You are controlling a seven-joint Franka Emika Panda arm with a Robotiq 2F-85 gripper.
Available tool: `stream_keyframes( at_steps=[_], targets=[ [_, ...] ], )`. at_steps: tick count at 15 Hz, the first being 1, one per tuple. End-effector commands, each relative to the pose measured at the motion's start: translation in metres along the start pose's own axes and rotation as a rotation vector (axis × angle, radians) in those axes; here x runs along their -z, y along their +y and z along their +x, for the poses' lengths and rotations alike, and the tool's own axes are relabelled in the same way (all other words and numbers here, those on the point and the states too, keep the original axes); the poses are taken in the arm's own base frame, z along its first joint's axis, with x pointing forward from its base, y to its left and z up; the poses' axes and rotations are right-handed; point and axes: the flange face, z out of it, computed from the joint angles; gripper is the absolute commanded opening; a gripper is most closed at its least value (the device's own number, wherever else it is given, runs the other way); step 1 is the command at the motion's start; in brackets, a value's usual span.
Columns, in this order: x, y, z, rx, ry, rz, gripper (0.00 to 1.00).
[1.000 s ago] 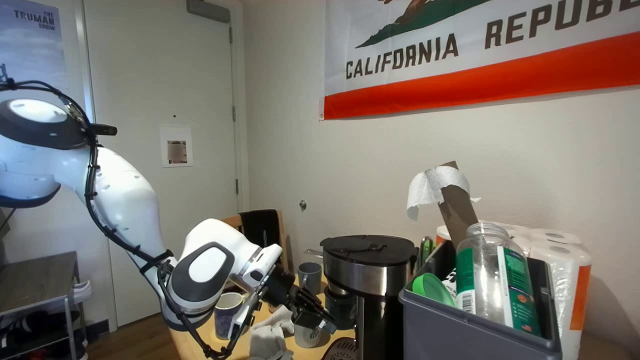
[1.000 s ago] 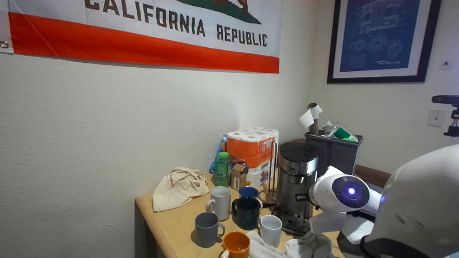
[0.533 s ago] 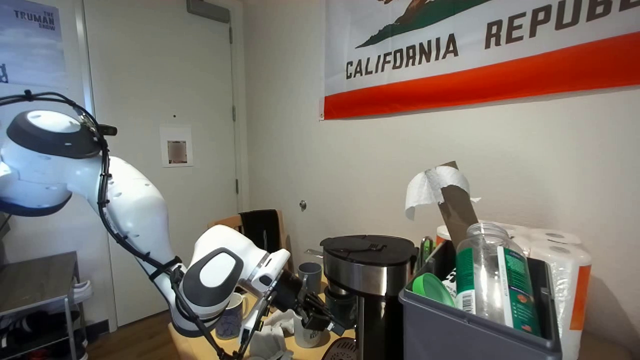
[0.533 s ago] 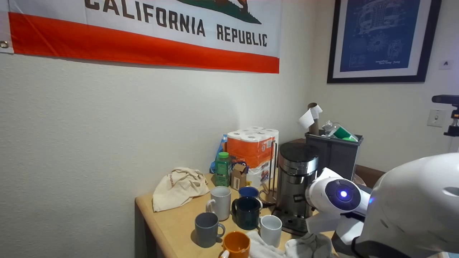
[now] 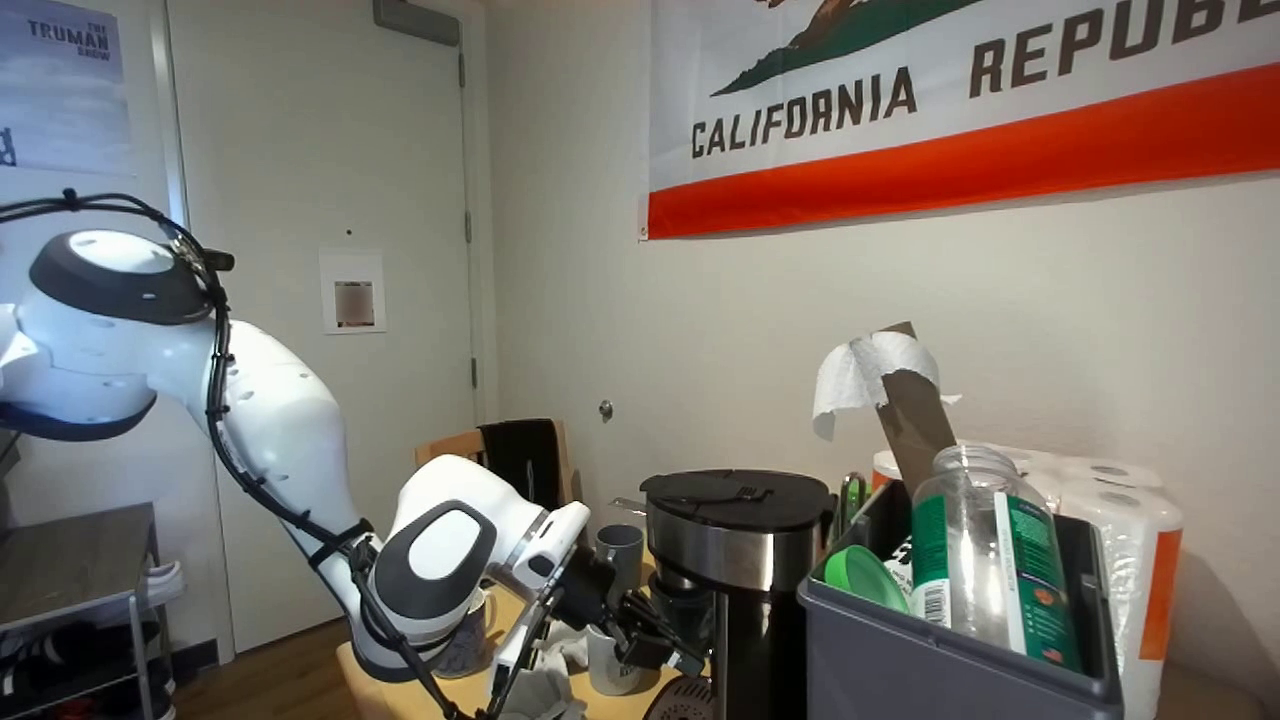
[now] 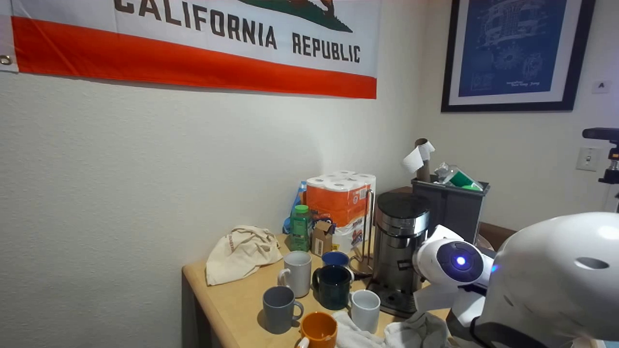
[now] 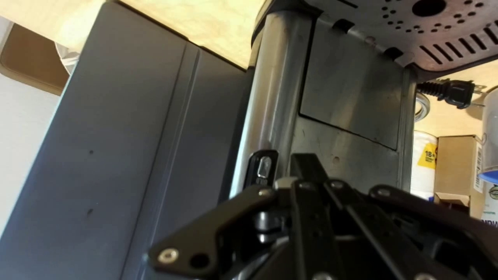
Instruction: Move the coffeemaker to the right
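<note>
Coffeemaker [image 7: 346, 105] stood upright on the tabletop [image 6: 232, 304], dead ahead of the jaws. Jaws were pressed together, aimed at its steel front; couldn't tell if they touched it. Bin [image 7: 128, 140] stood just beside the coffeemaker, off to one side of the jaws. White mug [image 6: 365, 311] sat off their opposite side, cloth [image 6: 416, 333] lying next to it.

blocked: bin [image 6: 453, 212], mugs [image 6: 332, 289] flank coffeemaker [image 6: 397, 249] | room: bare table [image 6: 235, 297] beside bag [image 6: 242, 258]
</note>
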Motion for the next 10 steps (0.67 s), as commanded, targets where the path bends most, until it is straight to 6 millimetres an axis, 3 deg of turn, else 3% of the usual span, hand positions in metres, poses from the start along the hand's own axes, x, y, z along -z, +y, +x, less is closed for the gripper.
stream_keyframes(
  at_steps=[1, 10],
  targets=[
    [-0.0056, 0.0008, 0.0012, -0.001, 0.001, -0.019, 0.0],
    [-0.0102, 0.0059, 0.0003, 0.0, 0.0, -0.036, 0.0]
  ],
)
